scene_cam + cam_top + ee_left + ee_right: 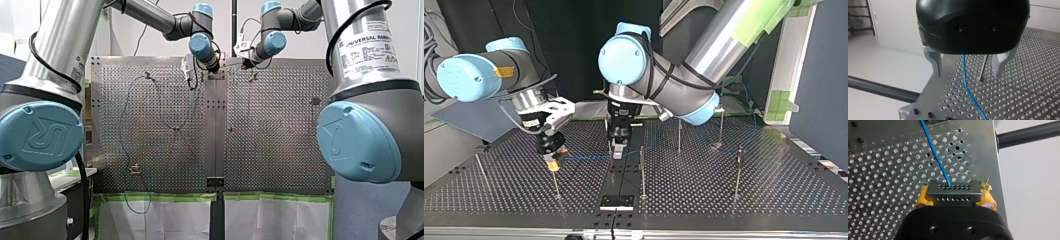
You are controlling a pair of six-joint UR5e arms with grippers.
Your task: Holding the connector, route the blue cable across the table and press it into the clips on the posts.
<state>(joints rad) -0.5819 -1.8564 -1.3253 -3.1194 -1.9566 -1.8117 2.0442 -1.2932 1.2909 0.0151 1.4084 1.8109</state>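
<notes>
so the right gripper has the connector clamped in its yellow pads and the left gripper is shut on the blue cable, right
Not quite: the left gripper is open. The left wrist view shows its fingers apart, the blue cable running free between them. The right gripper does clamp the connector.

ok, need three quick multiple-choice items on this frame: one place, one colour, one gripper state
1. In the left wrist view, the blue cable runs: A) outside both fingers B) between the left gripper's fingers C) across one fingertip.
2. The right gripper's pads are: A) yellow B) green C) white.
3. The right gripper is: A) open B) shut on nothing C) shut on the connector.
Answers: 1 B, the cable passes down between the two spread metal fingers. 2 A, yellow shows either side of the connector. 3 C, the pads clamp the connector's ends.
</notes>
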